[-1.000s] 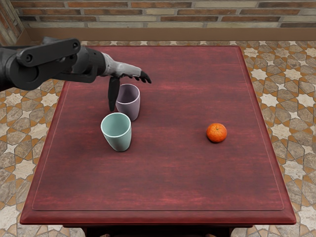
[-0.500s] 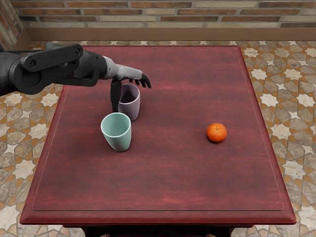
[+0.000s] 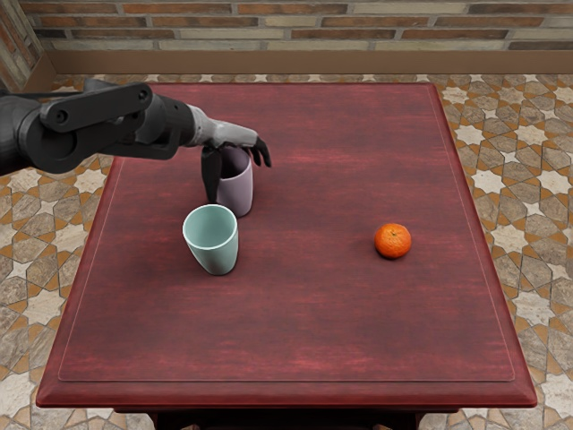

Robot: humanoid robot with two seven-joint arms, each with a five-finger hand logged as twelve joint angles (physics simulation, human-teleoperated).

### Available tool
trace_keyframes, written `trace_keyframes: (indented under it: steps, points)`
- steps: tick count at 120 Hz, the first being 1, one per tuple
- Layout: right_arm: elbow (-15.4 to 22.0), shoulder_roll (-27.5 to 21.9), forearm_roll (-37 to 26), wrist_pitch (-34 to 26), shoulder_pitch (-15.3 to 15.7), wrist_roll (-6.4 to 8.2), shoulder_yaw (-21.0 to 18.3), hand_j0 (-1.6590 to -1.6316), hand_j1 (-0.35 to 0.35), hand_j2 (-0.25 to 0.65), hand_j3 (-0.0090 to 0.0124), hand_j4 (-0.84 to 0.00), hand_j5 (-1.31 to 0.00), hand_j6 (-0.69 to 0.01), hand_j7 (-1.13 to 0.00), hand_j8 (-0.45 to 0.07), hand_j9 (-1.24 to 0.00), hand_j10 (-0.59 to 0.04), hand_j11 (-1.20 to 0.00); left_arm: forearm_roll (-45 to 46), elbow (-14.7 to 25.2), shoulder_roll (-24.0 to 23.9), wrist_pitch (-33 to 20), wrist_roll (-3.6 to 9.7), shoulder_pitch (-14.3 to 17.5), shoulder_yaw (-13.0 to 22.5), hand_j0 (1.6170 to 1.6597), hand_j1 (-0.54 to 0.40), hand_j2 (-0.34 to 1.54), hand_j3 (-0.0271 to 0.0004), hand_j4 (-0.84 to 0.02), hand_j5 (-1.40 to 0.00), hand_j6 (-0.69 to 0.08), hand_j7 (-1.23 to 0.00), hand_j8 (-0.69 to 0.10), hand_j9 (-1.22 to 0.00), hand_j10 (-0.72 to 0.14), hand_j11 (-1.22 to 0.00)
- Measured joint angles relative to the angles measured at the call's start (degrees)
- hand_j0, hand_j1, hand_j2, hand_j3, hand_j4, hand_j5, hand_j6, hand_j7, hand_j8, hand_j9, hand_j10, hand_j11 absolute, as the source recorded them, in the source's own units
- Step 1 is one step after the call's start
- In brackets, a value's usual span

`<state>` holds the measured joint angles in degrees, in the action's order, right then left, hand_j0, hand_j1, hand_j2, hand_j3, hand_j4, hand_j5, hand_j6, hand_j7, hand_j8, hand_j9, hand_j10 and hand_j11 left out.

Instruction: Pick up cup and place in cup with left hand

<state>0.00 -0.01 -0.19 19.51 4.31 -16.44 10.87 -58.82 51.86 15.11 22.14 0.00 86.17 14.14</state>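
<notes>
Head view: my left hand [image 3: 229,133] is straddling the purple cup [image 3: 236,193], just beyond the green cup [image 3: 218,256]; I'm failing to tell its openness or grip. Reaching is looking done; nesting is awaiting me.

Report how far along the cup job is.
Reaching looks done: the left hand is at the purple cup. The grasp seems underway, though a firm hold can't be confirmed. Still left: placing that cup, presumably in the green cup, which stands separately in front of it.

Soft even light, faint shadows, crisp
</notes>
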Motion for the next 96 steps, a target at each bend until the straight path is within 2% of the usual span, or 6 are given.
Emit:
trace_keyframes:
  steps: [25, 50, 52, 54, 56, 96]
  points:
    - [0.0, 0.0, 0.0, 0.0, 0.0, 0.0, 0.0, -1.6581, -0.348, -0.001, 0.0, 0.0, 0.0, 0.007, 0.0, 0.005, 0.0, 0.004, 0.0, 0.24, 0.32, 0.36, 0.07, 0.06, 0.84, 0.09, 1.658, -0.013, 0.07, 0.0, -0.29, -0.38, -0.291, -0.38, -0.291, -0.38, -0.29, -0.38]
    - [0.0, 0.0, 0.0, -0.02, 0.0, 0.0, 0.0, -1.6581, -0.348, -0.001, 0.0, 0.0, 0.0, 0.007, 0.0, 0.005, 0.0, 0.004, 0.0, 0.37, 0.42, 0.16, 0.14, 0.09, 0.76, 0.14, 1.6581, -0.132, 0.12, 0.0, -0.338, -0.44, -0.339, -0.44, -0.339, -0.44, -0.339, -0.44]
    - [0.0, 0.0, 0.0, -0.02, 0.0, 0.0, 0.0, -1.6581, -0.348, -0.001, 0.0, 0.0, 0.0, 0.007, 0.0, 0.005, 0.0, 0.004, 0.0, 0.38, 0.43, 0.18, 0.15, 0.09, 0.76, 0.13, 1.6582, -0.16, 0.12, 0.0, -0.34, -0.45, -0.303, -0.45, -0.335, -0.45, -0.343, -0.45]
    - [0.0, 0.0, 0.0, -0.02, 0.0, 0.0, 0.0, -1.6581, -0.348, -0.001, 0.0, 0.0, 0.0, 0.007, 0.0, 0.005, 0.0, 0.004, 0.0, 0.39, 0.43, 0.18, 0.13, 0.1, 0.76, 0.13, 1.6587, -0.174, 0.15, 0.0, -0.346, -0.45, -0.31, -0.45, -0.34, -0.45, -0.349, -0.45]
    - [0.0, 0.0, 0.0, -0.01, 0.0, 0.0, 0.0, -1.6581, -0.348, -0.001, 0.0, 0.0, 0.0, 0.007, 0.0, 0.005, 0.0, 0.004, 0.0, 0.4, 0.42, 0.19, 0.13, 0.1, 0.76, 0.13, 1.6575, -0.087, 0.23, 0.0, -0.348, -0.46, -0.316, -0.46, -0.356, -0.46, -0.351, -0.46]
    - [0.0, 0.0, 0.0, 0.0, 0.0, 0.0, 0.0, -1.6581, -0.348, -0.001, 0.0, 0.0, 0.0, 0.007, 0.0, 0.005, 0.0, 0.004, 0.0, 0.88, 1.32, 1.09, 0.19, 0.09, 2.05, -0.02, 1.6575, -0.099, 0.11, 0.0, -0.391, -0.52, -0.372, -0.52, -0.356, -0.52, -0.394, -0.51]
